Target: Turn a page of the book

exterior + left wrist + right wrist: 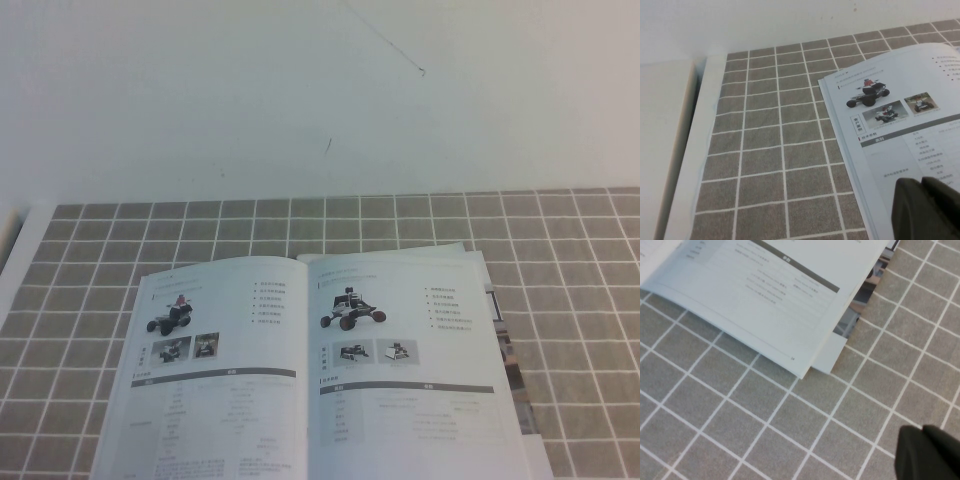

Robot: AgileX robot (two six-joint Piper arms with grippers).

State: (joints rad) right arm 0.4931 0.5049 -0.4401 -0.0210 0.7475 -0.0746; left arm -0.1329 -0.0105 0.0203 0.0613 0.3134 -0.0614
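- Left pincer (926,207): not in the high view; seen only in its own wrist view as a dark tip well above the book's left-hand page, near that page's lower outer part. The two dark tips sit pressed together w/ just a seam between them, so it reads as closed and holds nothing.
- Worktop (90,260): brown tiled mat w/ white grid lines; bare tiles lie to the book's left.
- Book (300,380): lies open and flat at centre, spine running away from the robot; a vehicle photo, icon list and grey-headed table on each side.
- Page (410,380): right-hand sheet, topmost on its side; free long edge on the right, parallel to the spine, w/ further sheets fanned out beneath it.
- Right pincer (930,452): absent from the high view; over bare tiles just off the page's near outer corner (801,375). Closed tight, empty.
- Key relation: the right arm seems nearer to the free edge, so a leftward turn likely falls to it.
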